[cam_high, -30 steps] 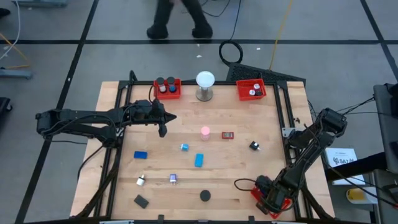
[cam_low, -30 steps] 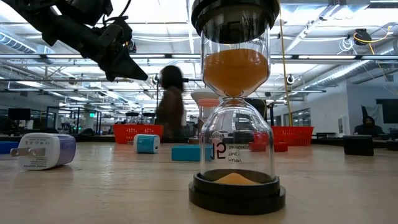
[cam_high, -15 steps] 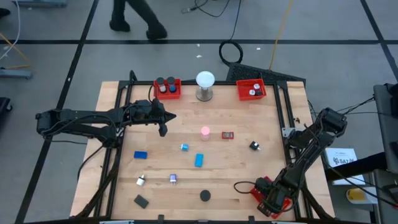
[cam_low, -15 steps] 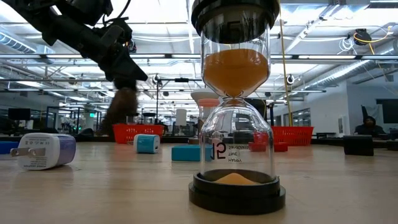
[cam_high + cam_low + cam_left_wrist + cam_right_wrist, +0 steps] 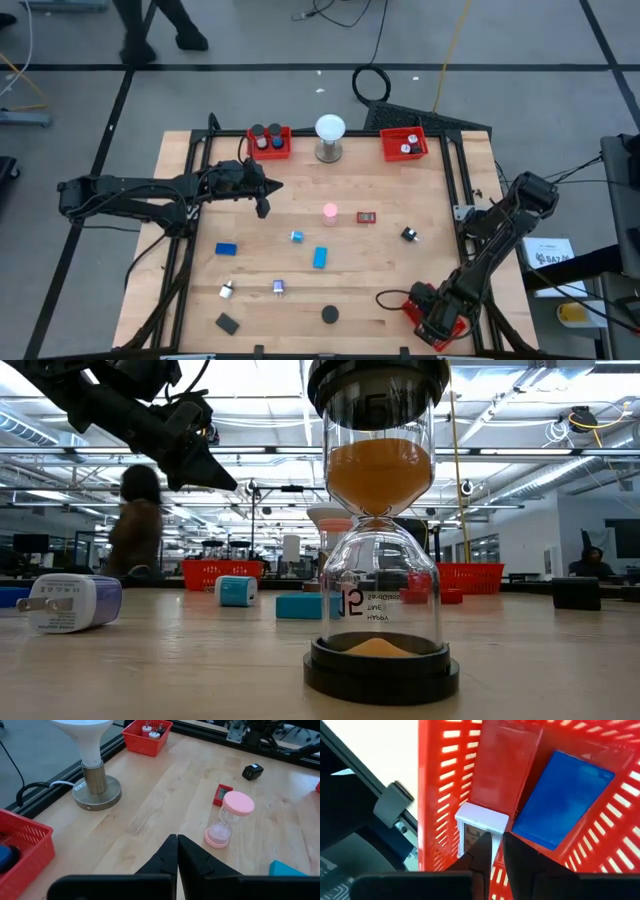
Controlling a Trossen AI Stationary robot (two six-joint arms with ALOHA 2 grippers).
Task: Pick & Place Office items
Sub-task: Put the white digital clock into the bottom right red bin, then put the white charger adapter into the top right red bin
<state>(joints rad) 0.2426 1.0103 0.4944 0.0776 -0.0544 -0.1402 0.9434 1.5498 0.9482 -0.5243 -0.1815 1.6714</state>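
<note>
The right gripper (image 5: 496, 851), fingers nearly together on a white timer's edge, is kept inside the red tray (image 5: 445, 780) at the table's front-right corner, where a blue block (image 5: 560, 800) is stowed; the left gripper (image 5: 177, 851) is held closed over the table's back-left part.

Red mesh tray (image 5: 470, 780) holds blue block (image 5: 560, 800).

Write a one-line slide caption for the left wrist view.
Shut left pincer hovers above the wooden table, facing a pink hourglass, white globe lamp and red trays.
</note>
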